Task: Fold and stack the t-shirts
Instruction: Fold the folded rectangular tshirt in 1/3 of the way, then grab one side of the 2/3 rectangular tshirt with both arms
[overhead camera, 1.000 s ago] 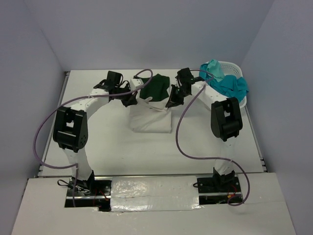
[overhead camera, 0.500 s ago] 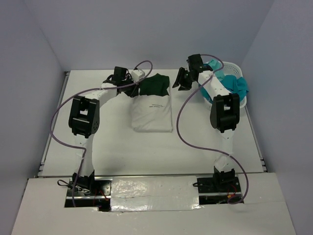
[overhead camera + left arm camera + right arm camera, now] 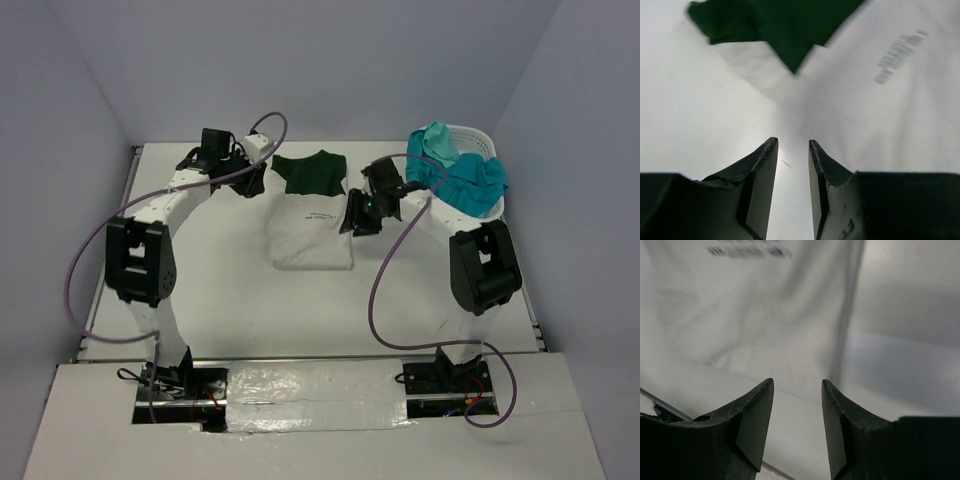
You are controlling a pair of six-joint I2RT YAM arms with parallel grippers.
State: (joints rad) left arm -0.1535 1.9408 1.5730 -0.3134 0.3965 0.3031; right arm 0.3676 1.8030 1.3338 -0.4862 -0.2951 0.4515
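White tee [image 3: 312, 240] is lying folded mid-table, print side up. Dark green tee [image 3: 312, 172] is lying flat just beyond it, sleeves out, its near hem overlapping the white one's far edge. Teal tees [image 3: 470, 178] are sitting bunched in the laundry basket [image 3: 482, 133] at the far right corner, spilling over the rim. Left gripper [image 3: 792, 142] is hovering over the table [image 3: 685, 110] just left of the white tee, fingers apart, nothing between them. Right gripper [image 3: 797, 382] is hovering at the white tee's right edge, fingers apart too, gripping nothing.
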